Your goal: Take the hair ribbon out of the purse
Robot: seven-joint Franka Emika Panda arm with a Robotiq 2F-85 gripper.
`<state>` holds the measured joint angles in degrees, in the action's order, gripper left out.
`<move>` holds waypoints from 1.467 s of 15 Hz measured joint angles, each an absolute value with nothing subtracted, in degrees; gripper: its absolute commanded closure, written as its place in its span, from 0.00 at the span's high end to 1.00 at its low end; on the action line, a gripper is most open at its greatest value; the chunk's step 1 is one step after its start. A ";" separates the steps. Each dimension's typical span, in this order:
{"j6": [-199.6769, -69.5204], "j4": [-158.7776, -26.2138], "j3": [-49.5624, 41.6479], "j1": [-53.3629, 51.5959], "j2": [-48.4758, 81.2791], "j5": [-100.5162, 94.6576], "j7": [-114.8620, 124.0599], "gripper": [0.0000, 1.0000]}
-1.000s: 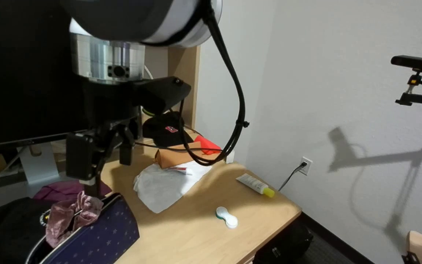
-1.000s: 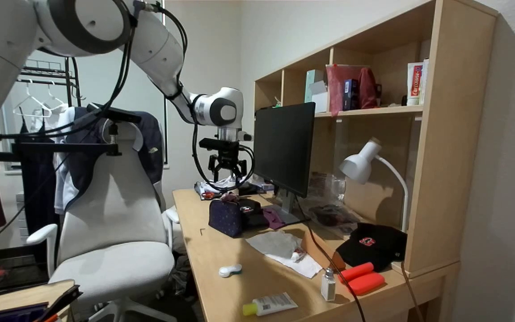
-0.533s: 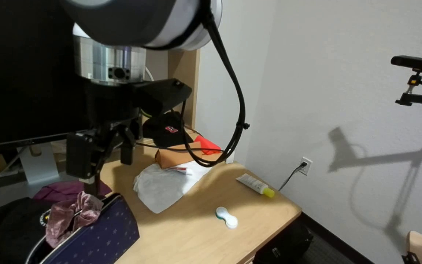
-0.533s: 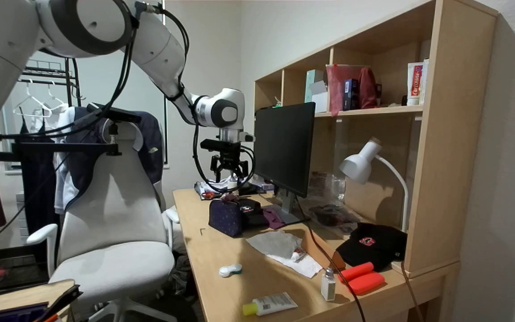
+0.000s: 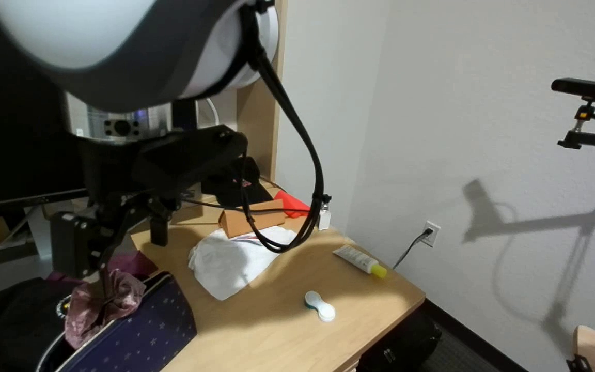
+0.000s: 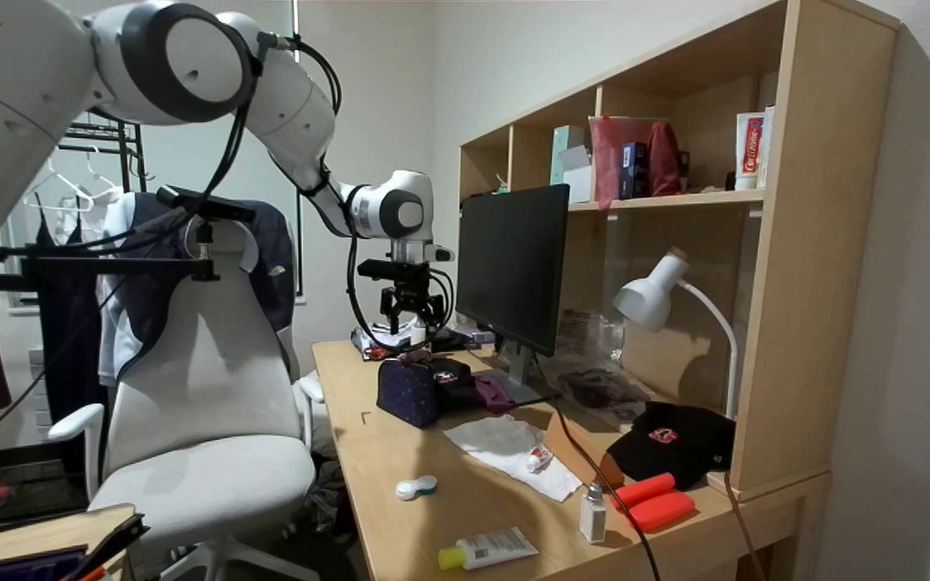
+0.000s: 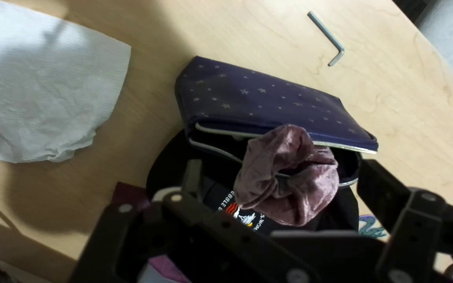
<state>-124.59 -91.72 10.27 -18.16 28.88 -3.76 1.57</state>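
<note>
The hair ribbon (image 7: 258,169) is a dusty pink-mauve velvet scrunched loop. It lies across the open zipped mouth of the purse (image 7: 273,94), partly sticking out. The purse is navy with small pale stars. The ribbon (image 5: 127,299) and purse (image 5: 142,330) also show in both exterior views, with the ribbon (image 6: 415,356) on top of the purse (image 6: 407,391). My gripper (image 7: 284,179) is open and empty, with one finger on each side of the ribbon in the wrist view. In the exterior views the gripper (image 5: 116,248) is above the ribbon, apart from it.
A black cap (image 7: 167,165) lies against the purse, with purple fabric (image 5: 135,263) behind. A white cloth (image 7: 53,94) and a hex key (image 7: 326,35) lie nearby. The monitor (image 6: 513,266) stands close to the arm. A lens case (image 5: 319,306) and a tube (image 5: 357,259) lie on the desk.
My gripper has moved left in an exterior view, and the arm has come down slightly. The fingers stay open. The ribbon and purse have not moved.
</note>
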 measured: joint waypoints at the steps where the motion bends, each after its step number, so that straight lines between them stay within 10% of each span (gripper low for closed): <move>1: -124.57 -90.83 10.14 -18.69 29.85 -3.97 2.21 1.00; 7: -124.28 -86.28 8.88 -19.94 34.48 -4.07 3.86 1.00; 8: -124.28 -85.80 8.63 -19.91 34.95 -4.07 3.86 0.75; 18: -124.28 -82.76 7.75 -19.85 37.50 -4.07 3.86 0.13; 22: -124.32 -82.60 7.92 -19.86 37.56 -4.07 3.86 0.06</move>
<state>-124.32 -82.60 7.92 -19.86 37.56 -4.07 3.86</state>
